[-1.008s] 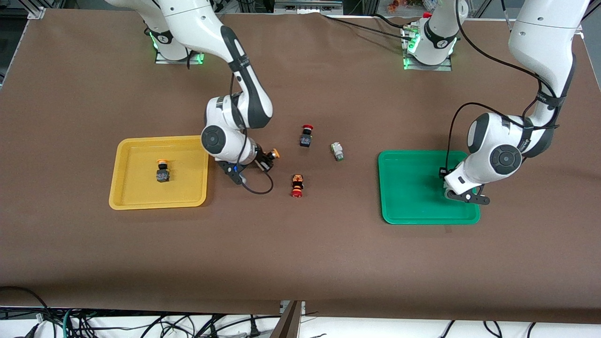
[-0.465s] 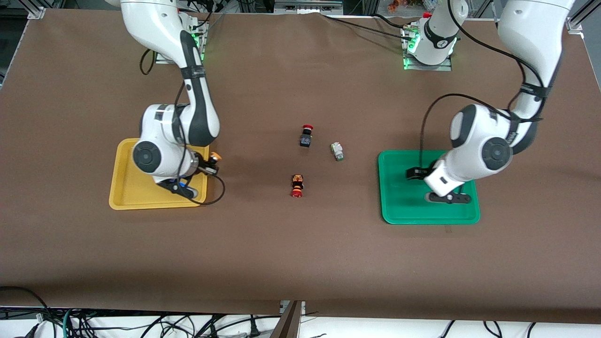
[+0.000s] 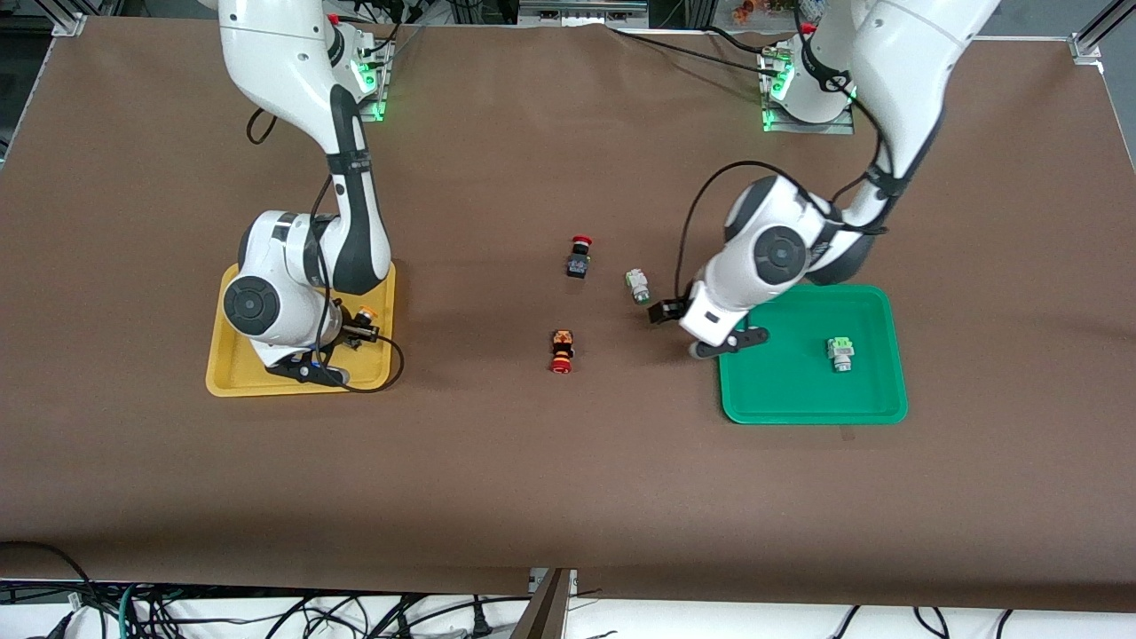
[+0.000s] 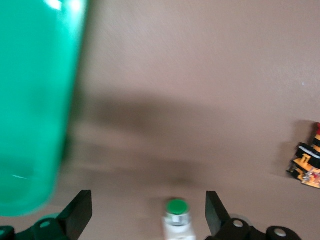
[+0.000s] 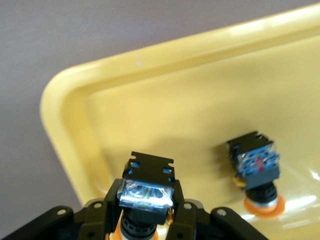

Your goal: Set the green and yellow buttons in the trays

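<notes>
One yellow button (image 5: 148, 200) is squeezed tight in the right pincer (image 3: 355, 330), up over the yellow tray (image 3: 232, 380). A second yellow button (image 5: 256, 170) lies in that tray. One green button (image 3: 840, 353) sits in the green tray (image 3: 803, 406). The other green button (image 3: 636, 286) lies on the table (image 3: 568, 479), between the wide-open fingers of the left pincer (image 4: 147, 220), which holds nothing.

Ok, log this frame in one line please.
right gripper: shut on yellow button, over yellow tray | left gripper: open, over green button on table | green tray: holds one green button
</notes>
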